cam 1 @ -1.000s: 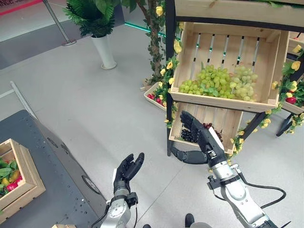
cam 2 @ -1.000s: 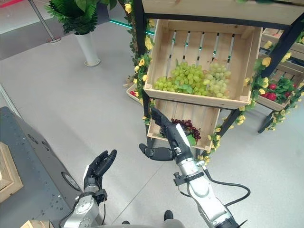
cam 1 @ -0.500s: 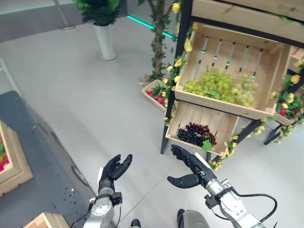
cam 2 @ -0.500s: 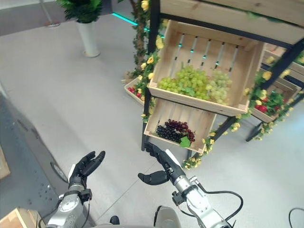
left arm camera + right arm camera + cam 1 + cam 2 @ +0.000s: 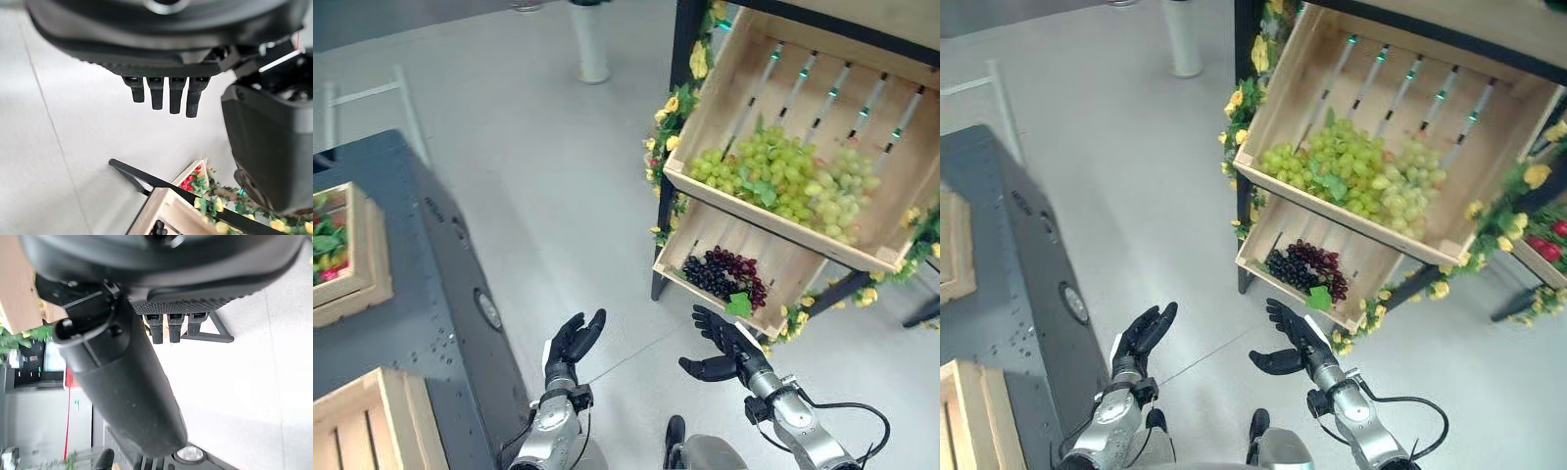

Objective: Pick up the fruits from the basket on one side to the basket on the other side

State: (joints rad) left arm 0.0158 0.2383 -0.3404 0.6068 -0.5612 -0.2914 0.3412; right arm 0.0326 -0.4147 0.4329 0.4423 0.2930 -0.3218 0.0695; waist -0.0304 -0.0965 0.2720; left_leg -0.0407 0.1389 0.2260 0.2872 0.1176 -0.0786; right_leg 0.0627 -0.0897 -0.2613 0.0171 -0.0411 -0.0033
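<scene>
A bunch of dark grapes [image 5: 724, 275] lies in the lower wooden crate [image 5: 773, 257] of the shelf. Green grapes [image 5: 781, 184] fill the upper tilted crate [image 5: 724, 83]. On the dark table at the left stands a crate with mixed fruit [image 5: 340, 257]. My right hand [image 5: 721, 349] hovers open and empty over the floor, just in front of and below the lower crate. My left hand [image 5: 571, 342] is open with nothing in it, held beside the table's edge. The left wrist view shows its straight fingers [image 5: 166, 95].
An empty wooden crate [image 5: 374, 423] sits at the table's near corner. The black shelf frame [image 5: 682, 59] carries yellow flower garlands [image 5: 664, 147]. A white pot base [image 5: 588, 41] stands on the floor behind. Open grey floor lies between table and shelf.
My right hand has drawn back from the lower crate with the dark grapes and now hangs lower, empty. The camera has shifted, bringing the table crates into view. The left hand has also moved lower and sideways.
</scene>
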